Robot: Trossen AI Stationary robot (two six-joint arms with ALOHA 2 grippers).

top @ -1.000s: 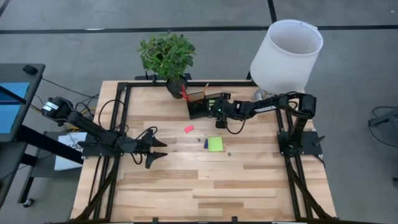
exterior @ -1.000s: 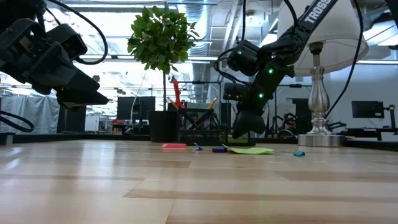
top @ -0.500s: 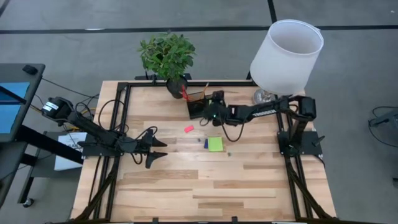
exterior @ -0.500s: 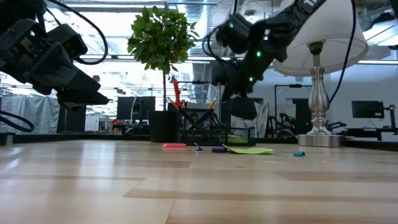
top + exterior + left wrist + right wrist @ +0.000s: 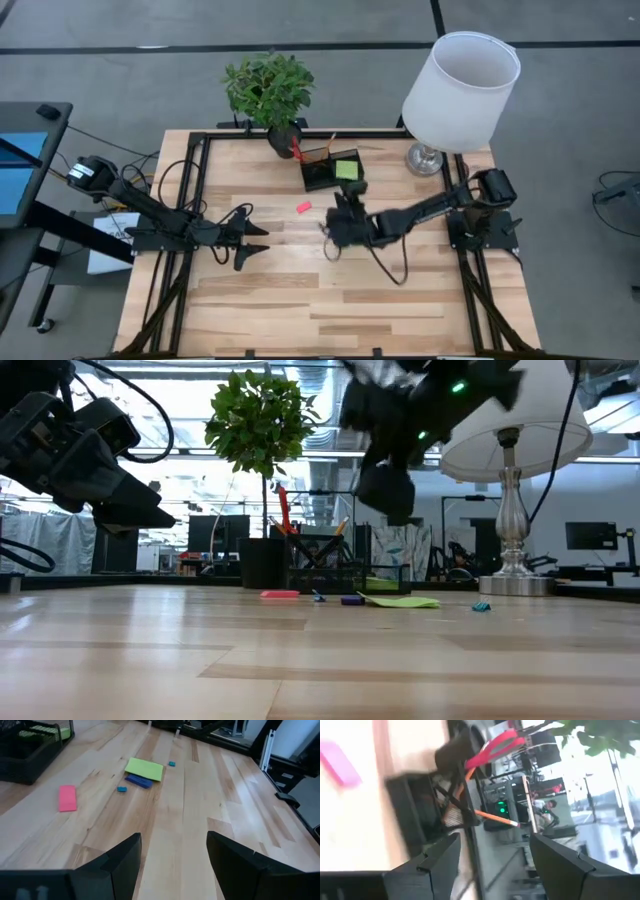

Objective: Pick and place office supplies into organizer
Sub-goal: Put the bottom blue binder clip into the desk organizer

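1. In the overhead picture the left pincer (image 5: 250, 236) waited left of centre over the table (image 5: 300, 300), its fingers spread apart and holding nothing.
2. The right pincer (image 5: 335, 228) hung at centre frame above the table, fingers apart and empty in its wrist picture.
3. A green sticky pad (image 5: 144, 768) lay flat on the table, a dark blue piece (image 5: 138, 781) just beside it, a pink piece (image 5: 303, 207) well apart.
4. Farther back, upper centre, the organizer (image 5: 331, 170) held a second green pad (image 5: 347, 169), scissors (image 5: 494, 745) and a pencil (image 5: 492, 817).
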